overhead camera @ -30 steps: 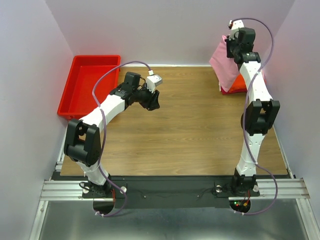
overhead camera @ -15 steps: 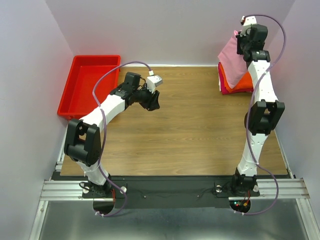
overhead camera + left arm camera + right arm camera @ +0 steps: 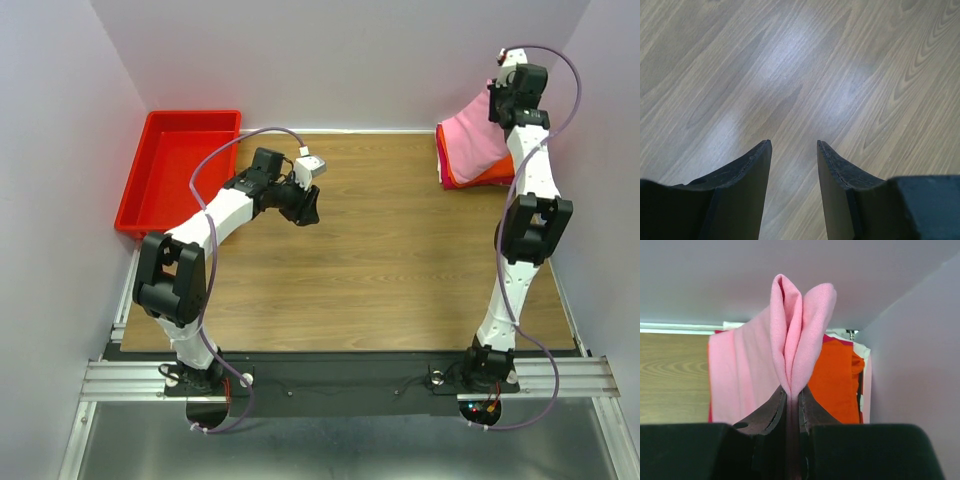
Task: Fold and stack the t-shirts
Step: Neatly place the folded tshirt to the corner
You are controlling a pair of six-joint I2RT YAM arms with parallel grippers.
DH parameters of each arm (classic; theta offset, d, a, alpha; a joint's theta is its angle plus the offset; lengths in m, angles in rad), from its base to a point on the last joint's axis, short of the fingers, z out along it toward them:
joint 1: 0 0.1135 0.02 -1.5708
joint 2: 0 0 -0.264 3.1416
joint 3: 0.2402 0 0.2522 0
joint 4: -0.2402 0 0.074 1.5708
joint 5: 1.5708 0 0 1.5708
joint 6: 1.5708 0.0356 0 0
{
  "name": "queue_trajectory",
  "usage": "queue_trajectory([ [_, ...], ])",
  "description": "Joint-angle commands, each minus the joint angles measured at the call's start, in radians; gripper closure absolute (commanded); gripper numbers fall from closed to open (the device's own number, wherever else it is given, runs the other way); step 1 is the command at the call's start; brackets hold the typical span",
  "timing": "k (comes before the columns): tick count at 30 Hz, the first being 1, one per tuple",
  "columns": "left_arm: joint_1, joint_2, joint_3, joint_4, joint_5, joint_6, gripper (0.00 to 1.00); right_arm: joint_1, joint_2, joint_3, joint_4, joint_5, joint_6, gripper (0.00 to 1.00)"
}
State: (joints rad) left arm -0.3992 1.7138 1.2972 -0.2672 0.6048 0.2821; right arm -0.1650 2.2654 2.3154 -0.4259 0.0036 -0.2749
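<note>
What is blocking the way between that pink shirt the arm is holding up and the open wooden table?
Nothing visible. The right gripper pinches the light pink t-shirt above the orange t-shirt, and the table is bare; the left gripper hovers open further left.

no readable text, labels, brand marks or numbers in any view. checked the red tray point(image 3: 178, 165), the wooden table point(image 3: 380, 260), the arms and the shirts point(image 3: 478, 150): all plain surfaces, nothing printed that can be made out.

Light pink t-shirt point(image 3: 795, 345) being laid onto orange t-shirt point(image 3: 835, 380)
</note>
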Motion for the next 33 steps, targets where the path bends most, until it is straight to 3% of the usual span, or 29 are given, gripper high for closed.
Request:
queue_trajectory([
  [1,-0.004,-0.005,0.053,-0.001,0.023,-0.009,0.47,-0.042,0.016,0.039,0.056,-0.025,-0.027,1.0],
  [13,-0.004,0.023,0.108,-0.04,0.038,-0.001,0.44,-0.119,0.134,0.104,0.082,-0.036,-0.076,0.99],
  [15,-0.004,0.024,0.116,-0.052,0.036,0.006,0.29,-0.125,0.157,0.11,0.093,-0.033,-0.086,0.99],
  [18,-0.004,0.027,0.128,-0.075,0.024,0.022,0.28,-0.125,0.184,0.119,0.111,0.018,-0.096,0.96],
  [22,0.003,0.026,0.146,-0.101,0.01,0.042,0.27,-0.128,0.197,0.142,0.121,0.045,-0.089,0.58],
  [25,0.013,0.013,0.146,-0.102,0.003,0.04,0.26,-0.128,0.172,0.147,0.128,0.041,-0.081,0.4],
  [29,0.045,-0.011,0.145,-0.08,0.001,0.008,0.25,-0.128,0.114,0.127,0.128,0.007,-0.035,0.23],
  [30,0.055,-0.019,0.143,-0.075,0.001,0.006,0.1,-0.128,0.099,0.109,0.128,0.001,-0.021,0.21],
  [31,0.06,-0.025,0.145,-0.07,0.004,0.017,0.01,-0.128,0.056,0.09,0.128,-0.028,0.0,0.16],
  [33,0.072,-0.054,0.145,-0.057,-0.01,0.028,0.01,-0.128,0.011,0.04,0.128,-0.085,0.025,0.11],
])
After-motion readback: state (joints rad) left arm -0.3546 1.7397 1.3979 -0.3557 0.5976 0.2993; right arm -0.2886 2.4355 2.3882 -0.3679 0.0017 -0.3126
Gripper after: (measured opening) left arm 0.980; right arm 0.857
